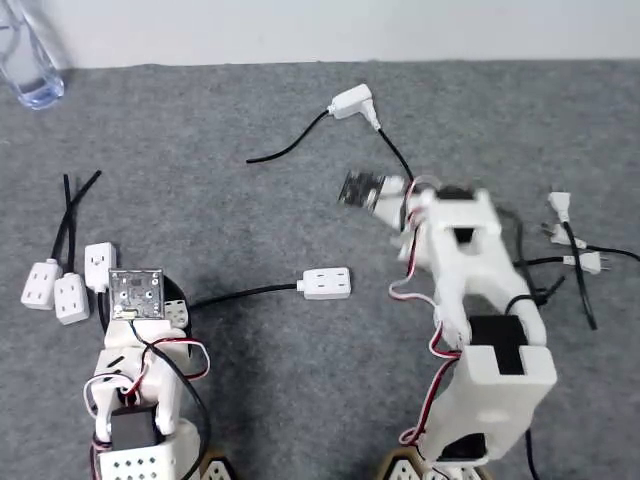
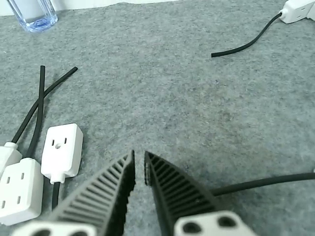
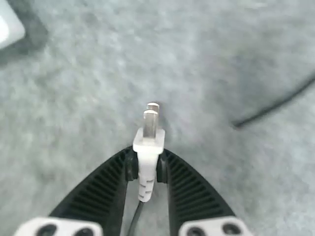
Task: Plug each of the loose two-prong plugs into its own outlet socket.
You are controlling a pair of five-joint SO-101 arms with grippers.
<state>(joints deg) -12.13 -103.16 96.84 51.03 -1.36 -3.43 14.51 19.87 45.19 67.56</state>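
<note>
My right gripper (image 3: 146,155) is shut on a white two-prong plug (image 3: 147,140), its prongs pointing out past the fingertips above the grey carpet. In the high view that arm (image 1: 455,235) stands right of centre, to the right of a white outlet (image 1: 352,101) at the back and another outlet (image 1: 326,283) at mid-table. Three more loose plugs (image 1: 565,237) lie to its right. My left gripper (image 2: 139,162) is shut on nothing, low over the carpet beside three white outlets (image 2: 62,150) at the left (image 1: 71,297).
A clear glass (image 1: 30,70) stands at the back left corner (image 2: 32,7). Black cable ends (image 1: 285,150) trail across the carpet. Cables (image 1: 545,265) tangle right of the right arm. The carpet between the arms holds a white outlet and its black cable.
</note>
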